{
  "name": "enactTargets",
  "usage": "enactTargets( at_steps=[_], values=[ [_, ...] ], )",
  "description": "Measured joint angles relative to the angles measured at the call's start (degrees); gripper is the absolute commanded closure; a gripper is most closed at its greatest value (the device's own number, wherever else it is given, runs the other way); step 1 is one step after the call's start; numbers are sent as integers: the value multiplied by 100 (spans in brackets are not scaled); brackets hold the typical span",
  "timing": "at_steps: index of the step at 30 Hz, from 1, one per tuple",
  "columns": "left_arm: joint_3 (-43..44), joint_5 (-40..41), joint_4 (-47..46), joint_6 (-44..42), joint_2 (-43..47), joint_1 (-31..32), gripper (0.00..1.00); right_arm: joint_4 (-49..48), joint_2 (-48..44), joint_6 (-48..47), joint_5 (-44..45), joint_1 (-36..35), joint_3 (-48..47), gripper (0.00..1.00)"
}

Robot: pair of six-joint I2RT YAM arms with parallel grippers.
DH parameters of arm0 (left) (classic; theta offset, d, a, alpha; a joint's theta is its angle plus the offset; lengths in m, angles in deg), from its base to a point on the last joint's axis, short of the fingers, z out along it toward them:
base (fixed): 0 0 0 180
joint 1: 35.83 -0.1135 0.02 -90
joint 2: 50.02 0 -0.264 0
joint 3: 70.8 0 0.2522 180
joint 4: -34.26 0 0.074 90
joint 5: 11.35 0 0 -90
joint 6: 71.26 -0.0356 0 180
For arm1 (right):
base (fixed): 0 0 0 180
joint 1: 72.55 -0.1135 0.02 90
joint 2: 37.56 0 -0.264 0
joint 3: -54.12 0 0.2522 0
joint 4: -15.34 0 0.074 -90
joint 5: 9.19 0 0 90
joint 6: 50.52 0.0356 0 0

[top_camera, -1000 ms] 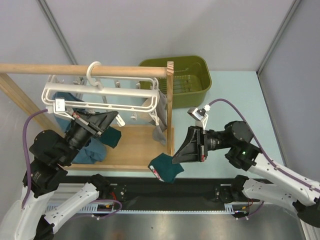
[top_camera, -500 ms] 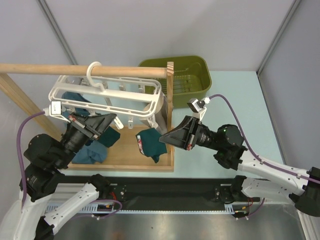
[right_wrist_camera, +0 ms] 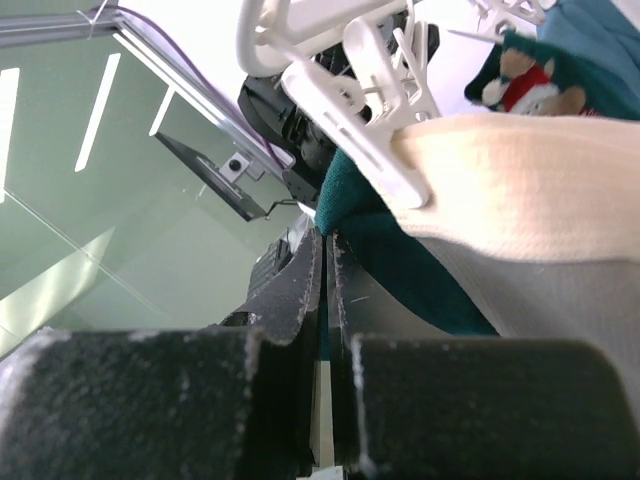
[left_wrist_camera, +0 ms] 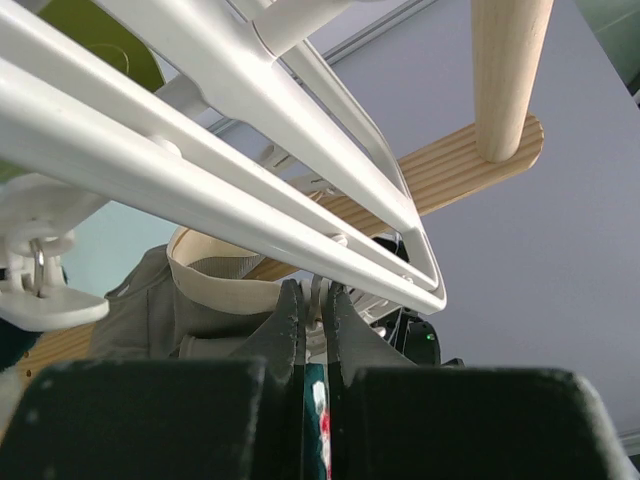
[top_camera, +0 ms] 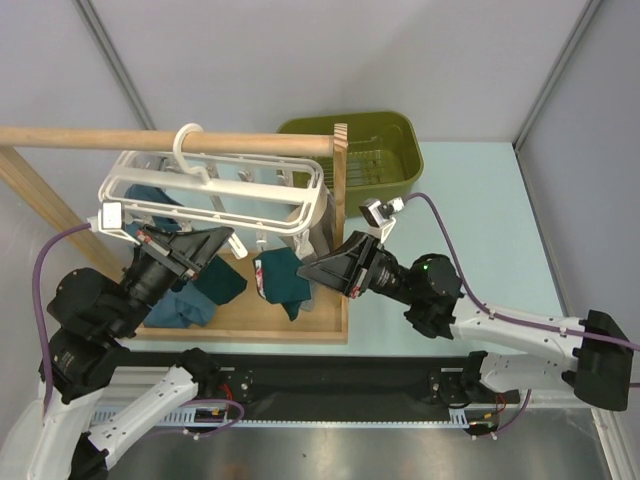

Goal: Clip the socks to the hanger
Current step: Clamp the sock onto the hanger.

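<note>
- A teal sock [top_camera: 280,282] hangs just under the white hanger [top_camera: 215,185], pinched in the closed right hand [top_camera: 304,268].
- The left hand [top_camera: 228,238] is closed on a white clip [left_wrist_camera: 316,318] of the hanger.
- The hanger hooks over a wooden rod [top_camera: 120,139].

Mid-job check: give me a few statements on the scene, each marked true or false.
1. The right gripper holds a teal sock. True.
2. The hanger lies flat on the table. False: it hangs by its hook from the wooden rod.
3. A grey sock with a cream cuff is clipped to the hanger. True.
4. The green basket holds socks. False: none show inside.
5. The left gripper is wide open. False: its fingers pinch a white clip peg.
</note>
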Motion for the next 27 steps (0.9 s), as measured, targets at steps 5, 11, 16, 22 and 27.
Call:
enactTargets(
  at_steps=[5,11,16,22,27],
  values=[
    [0,-13,-22,39,0,0,100,-457,286,4,146,-59,0,100],
    [0,-15,-26,92,0,0,100,-787,393,2,212,-74,0,100],
    [-26,-61,-87,111,0,0,100,-1071,516,42,238,-81,-11,100],
    [-76,-149,-175,160,2,0,100,-1333,769,90,269,-81,-42,100],
    [-98,-149,-210,160,2,0,100,-1523,890,105,302,-79,-98,100]
  ],
)
